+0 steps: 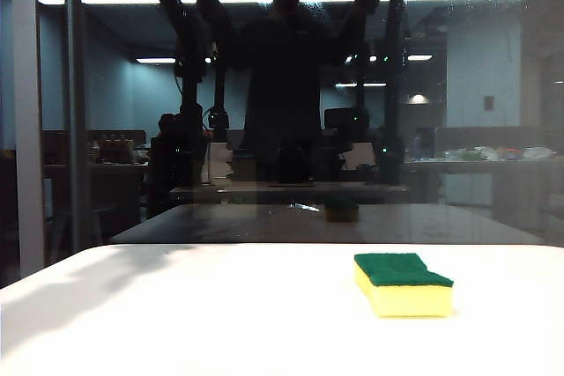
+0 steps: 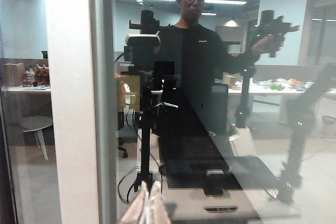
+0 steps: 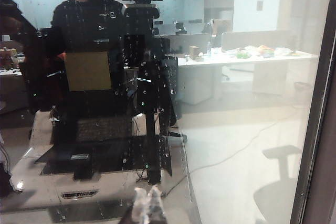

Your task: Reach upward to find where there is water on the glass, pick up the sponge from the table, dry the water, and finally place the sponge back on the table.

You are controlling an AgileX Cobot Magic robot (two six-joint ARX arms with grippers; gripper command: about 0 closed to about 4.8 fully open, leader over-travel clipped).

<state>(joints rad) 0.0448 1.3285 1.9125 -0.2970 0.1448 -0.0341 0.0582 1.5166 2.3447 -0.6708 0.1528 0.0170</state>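
The yellow sponge [image 1: 404,283], green scouring layer on top, lies on the white table [image 1: 176,314] right of centre, in front of the glass [image 1: 493,129]. Neither gripper shows directly in the exterior view; only dim reflections of raised arms appear high in the pane. In the right wrist view my right gripper [image 3: 148,192] is shut and empty, pointing at the glass [image 3: 236,129], which is speckled with water [image 3: 153,69] in droplets and thin streaks. My left gripper [image 2: 148,190] is shut and empty, facing glass [image 2: 262,129] that looks dry.
A pale vertical frame bar [image 2: 71,103] stands beside the left gripper's line of sight, and another frame edge [image 3: 321,129] borders the right wrist view. A grey bar [image 1: 26,121] runs up the pane's left side. A person and the robot are reflected in the pane.
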